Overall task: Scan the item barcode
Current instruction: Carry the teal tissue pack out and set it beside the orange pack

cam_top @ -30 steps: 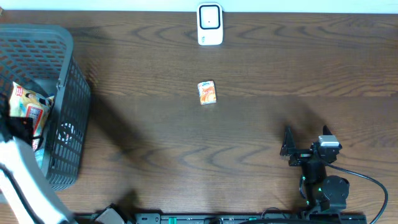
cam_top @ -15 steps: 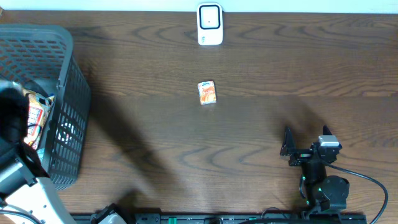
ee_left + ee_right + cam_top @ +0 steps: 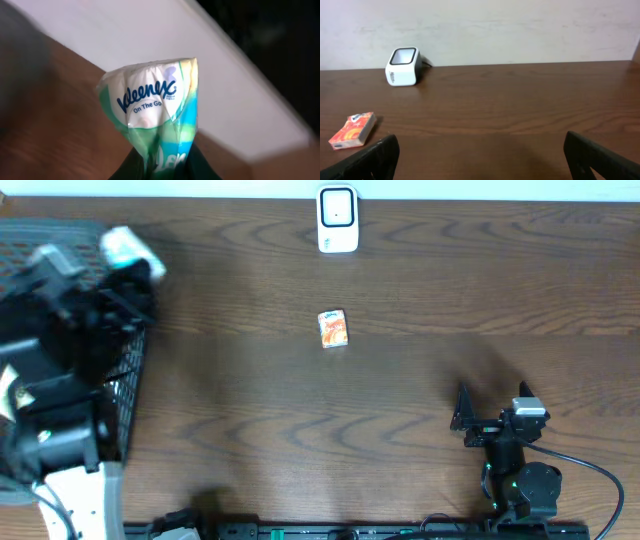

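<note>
At the far left of the overhead view we count one grey mesh basket (image 3: 122, 395), with the blurred left arm over its upper part. That arm's pincer (image 3: 159, 169) is closed on one tissue pack (image 3: 150, 100). It appears overhead as a pale smear in the upper left of the frame, over the basket's upper right corner. In the left wrist view the pack fills the centre. It is white with green and teal, printed "Kleenex On The Go", and its lower end is pinched between the two dark fingers at the bottom edge. Brown wood and a white band lie behind it. Moving right across the brown desk (image 3: 420, 300), one small orange packet (image 3: 333, 328) lies flat near the middle of the overhead frame. It is well apart from the basket and touches nothing. Above it, at the top centre against the desk's far edge, stands one white scanner (image 3: 338, 220) with a dark window. At the lower right sits the second arm. Its right pincer (image 3: 493, 398) stands wide open with nothing between the two fingers, and bare desk shows between them in the right wrist view. In that view the scanner is at the upper left and the orange packet at the lower left. In all we count two arms, two pincers, at least three packets, one scanner and one basket.
</note>
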### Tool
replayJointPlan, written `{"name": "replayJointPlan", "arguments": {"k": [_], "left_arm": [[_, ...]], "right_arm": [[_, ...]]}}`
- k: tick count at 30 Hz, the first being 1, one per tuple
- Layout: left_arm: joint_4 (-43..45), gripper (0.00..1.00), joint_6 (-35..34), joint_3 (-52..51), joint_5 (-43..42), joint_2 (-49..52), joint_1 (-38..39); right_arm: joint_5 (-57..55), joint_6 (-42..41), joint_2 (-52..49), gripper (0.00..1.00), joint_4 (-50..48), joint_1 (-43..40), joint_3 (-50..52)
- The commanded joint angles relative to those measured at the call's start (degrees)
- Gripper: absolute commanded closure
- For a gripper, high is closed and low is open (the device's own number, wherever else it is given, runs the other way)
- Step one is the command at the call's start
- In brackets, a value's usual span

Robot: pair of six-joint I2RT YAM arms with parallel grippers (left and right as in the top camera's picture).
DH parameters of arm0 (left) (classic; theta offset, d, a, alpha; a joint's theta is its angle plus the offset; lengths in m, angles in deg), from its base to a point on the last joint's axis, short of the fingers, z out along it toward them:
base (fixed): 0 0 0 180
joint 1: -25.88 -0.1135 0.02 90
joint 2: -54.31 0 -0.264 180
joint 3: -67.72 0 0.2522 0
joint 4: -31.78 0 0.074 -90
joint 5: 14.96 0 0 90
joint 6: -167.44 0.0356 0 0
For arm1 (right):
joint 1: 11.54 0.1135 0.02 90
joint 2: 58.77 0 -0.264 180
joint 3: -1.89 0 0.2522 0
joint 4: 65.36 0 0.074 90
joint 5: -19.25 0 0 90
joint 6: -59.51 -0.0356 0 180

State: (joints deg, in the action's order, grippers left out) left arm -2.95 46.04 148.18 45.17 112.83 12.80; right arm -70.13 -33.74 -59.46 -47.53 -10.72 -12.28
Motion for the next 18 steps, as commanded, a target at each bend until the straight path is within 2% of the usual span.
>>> {"name": "replayJointPlan", "arguments": {"k": [1, 8, 11, 18], "left_arm": [[-0.20, 0.93, 9.20, 0.66, 1.81, 3.39, 7.52], [-0.15, 0.93, 13.84, 0.66, 9.55, 13.90, 21.40], [-0.11, 0.92, 13.84, 0.66, 15.56, 19.67, 26.25], [2.14, 0.92, 14.10, 0.66, 27.23, 32.50, 33.14]], "right_arm": [[-0.09, -0.11, 0.31, 0.01, 0.24, -0.37, 0.11], [-0.09, -0.11, 0.31, 0.01, 0.24, -0.37, 0.11], [-0.09, -0.09, 0.31, 0.01, 0.24, -0.37, 0.11], [-0.09, -0.09, 0.31, 0.01, 0.24, -0.37, 0.11]]}}
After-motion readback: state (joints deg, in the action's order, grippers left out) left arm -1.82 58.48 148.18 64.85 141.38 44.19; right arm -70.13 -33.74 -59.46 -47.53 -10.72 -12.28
